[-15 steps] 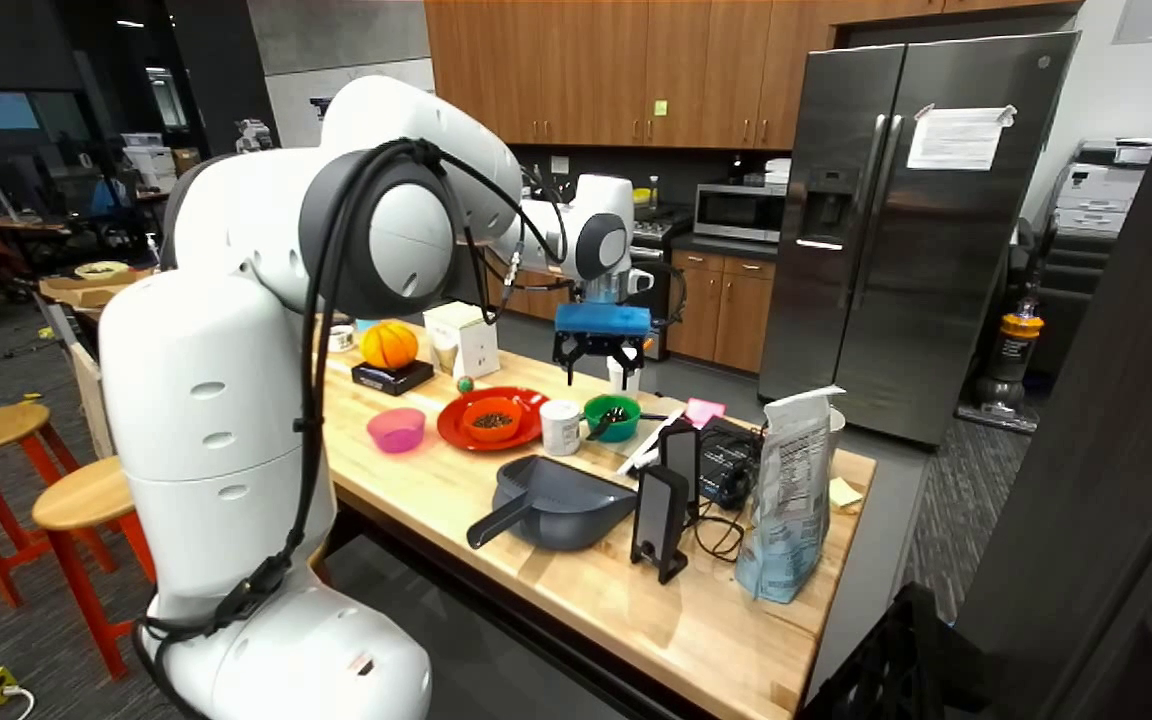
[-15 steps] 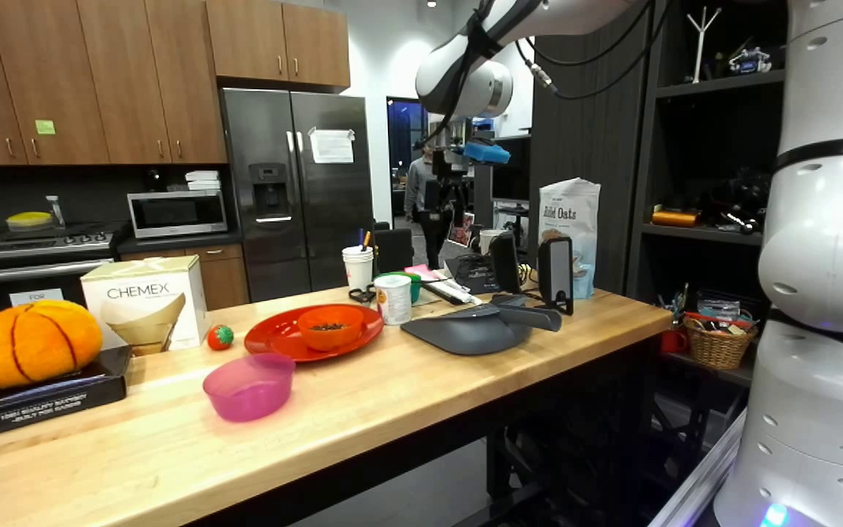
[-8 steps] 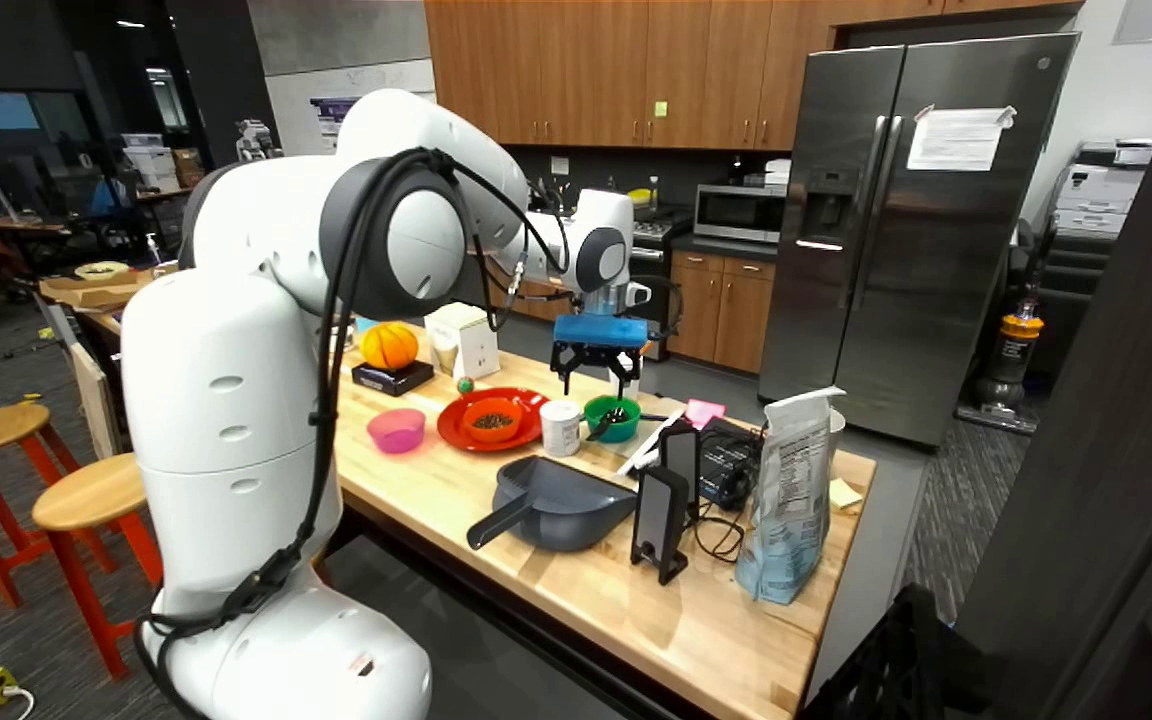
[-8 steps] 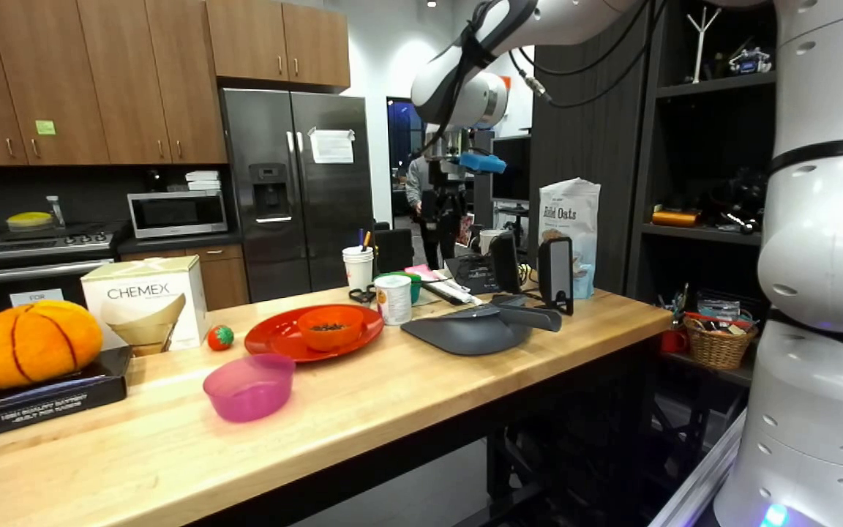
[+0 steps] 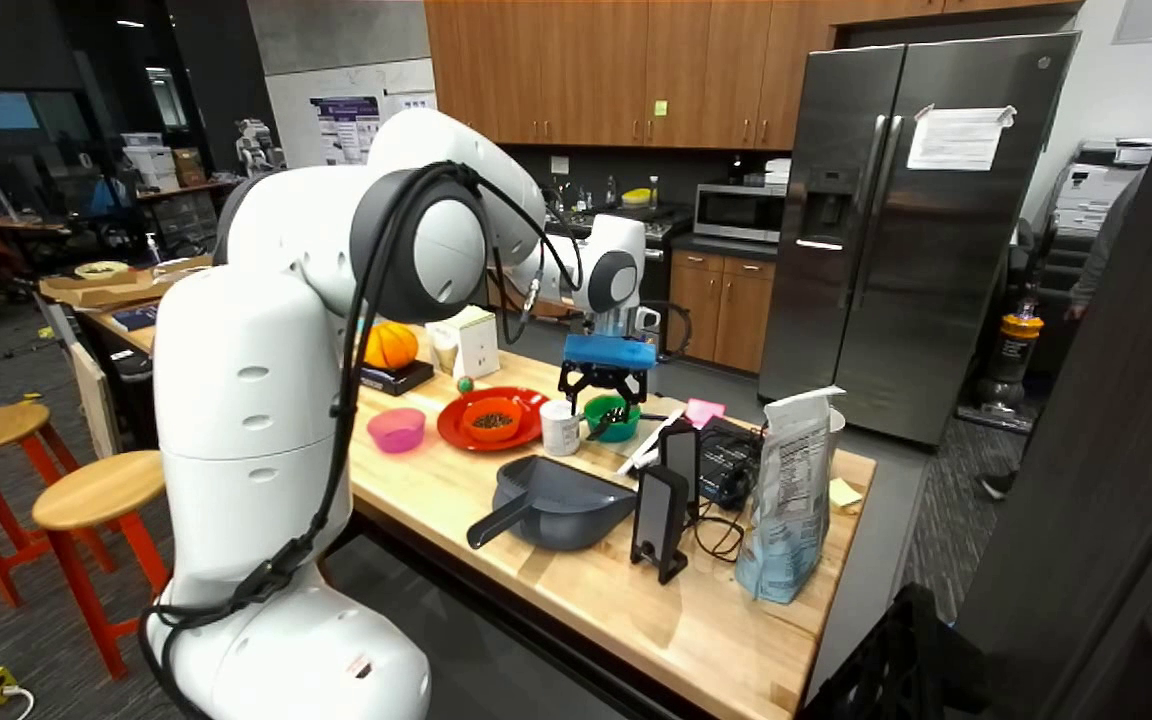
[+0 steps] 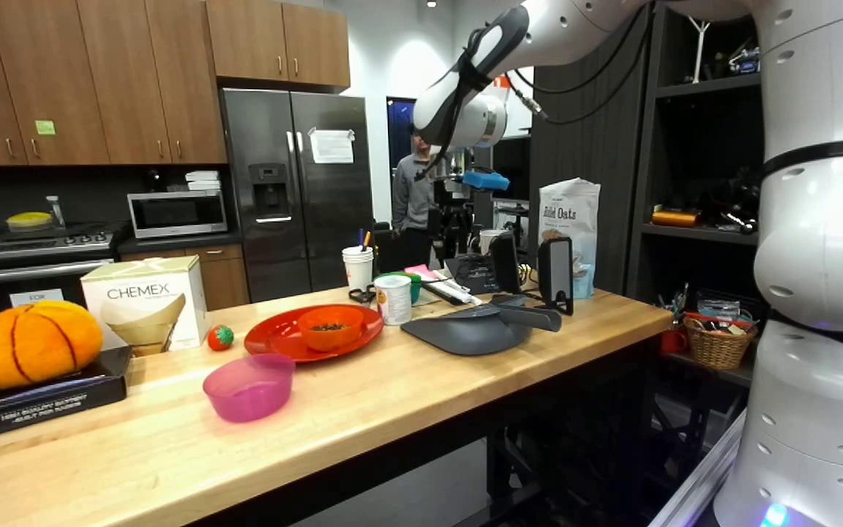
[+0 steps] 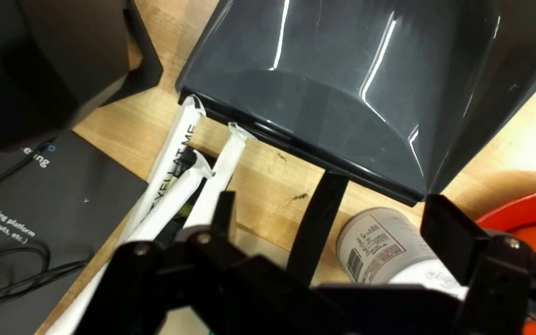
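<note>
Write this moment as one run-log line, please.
hand: open, empty | place: above table | nearby: green bowl, white tub, dark dustpan

Wooden counter is carrying a red plate, with a white tub standing just beside it, plus a pink bowl, a grey dustpan, two black speakers and an upright oats bag.

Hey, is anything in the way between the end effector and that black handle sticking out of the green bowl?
Nothing visible stands straight between the open end effector and the black handle, but in the wrist view the white tub sits close beside the handle, partly behind one finger, so it might crowd that side.
</note>
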Controlling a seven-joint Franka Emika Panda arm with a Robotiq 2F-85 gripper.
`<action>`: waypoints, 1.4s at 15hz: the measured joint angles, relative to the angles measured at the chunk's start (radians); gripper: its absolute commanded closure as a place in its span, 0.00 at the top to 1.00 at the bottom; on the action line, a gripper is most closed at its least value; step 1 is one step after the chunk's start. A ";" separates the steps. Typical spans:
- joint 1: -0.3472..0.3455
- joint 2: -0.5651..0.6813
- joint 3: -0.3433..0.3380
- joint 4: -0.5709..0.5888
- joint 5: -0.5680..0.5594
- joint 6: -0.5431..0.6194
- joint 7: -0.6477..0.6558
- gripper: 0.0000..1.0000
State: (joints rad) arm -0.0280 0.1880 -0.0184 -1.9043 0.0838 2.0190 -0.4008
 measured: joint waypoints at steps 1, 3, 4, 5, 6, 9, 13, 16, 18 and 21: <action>-0.001 0.008 0.000 0.000 0.000 0.000 -0.002 1.00; -0.002 0.023 0.000 0.000 0.000 -0.001 -0.004 1.00; -0.002 0.030 0.001 0.001 0.000 -0.001 -0.005 1.00; -0.002 0.037 0.002 0.001 0.000 -0.002 -0.006 1.00; -0.002 0.043 0.003 0.002 0.000 -0.002 -0.006 1.00; -0.002 0.061 0.006 0.004 0.000 -0.003 -0.007 1.00; -0.003 0.082 0.011 0.010 0.000 -0.006 -0.013 1.00; -0.003 0.096 0.015 0.020 0.000 -0.015 -0.024 1.00; -0.004 0.106 0.015 0.032 0.000 -0.023 -0.029 1.00; -0.004 0.124 0.017 0.057 -0.001 -0.035 -0.044 1.00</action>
State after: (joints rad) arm -0.0318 0.3120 -0.0012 -1.8475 0.0826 1.9841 -0.4449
